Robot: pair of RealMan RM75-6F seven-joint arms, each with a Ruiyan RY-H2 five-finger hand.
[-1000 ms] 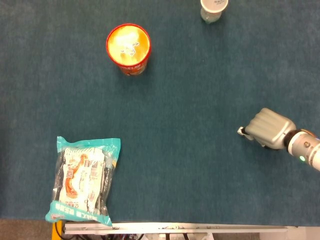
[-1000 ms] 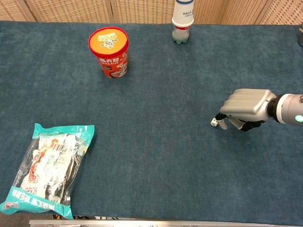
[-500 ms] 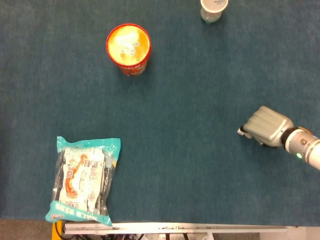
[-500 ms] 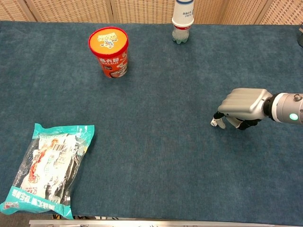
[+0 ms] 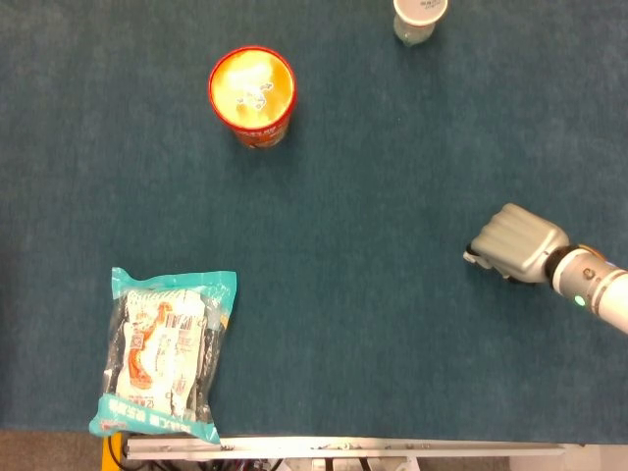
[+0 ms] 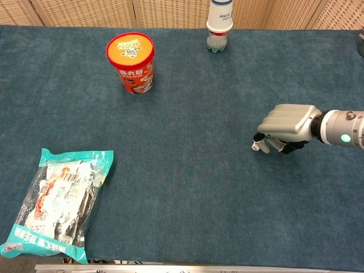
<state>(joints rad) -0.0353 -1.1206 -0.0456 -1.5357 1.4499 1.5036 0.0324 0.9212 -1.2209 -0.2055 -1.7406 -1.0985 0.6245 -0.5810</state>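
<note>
While the head view looks straight down, the right hand [image 5: 512,243] hangs over bare carpet, fingers curled under, holding a small white die. Nearest thing is the die, with a bottle [image 5: 419,18] well apart. Chest view: red cup [image 6: 131,62] with unreadable print, and a snack bag [image 6: 61,202] at near left.

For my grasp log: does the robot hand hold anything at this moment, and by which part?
A small white die is held. The right hand hangs over the blue carpeted table, fingers curled downward with the die at their tips. The left hand is out of view.
</note>
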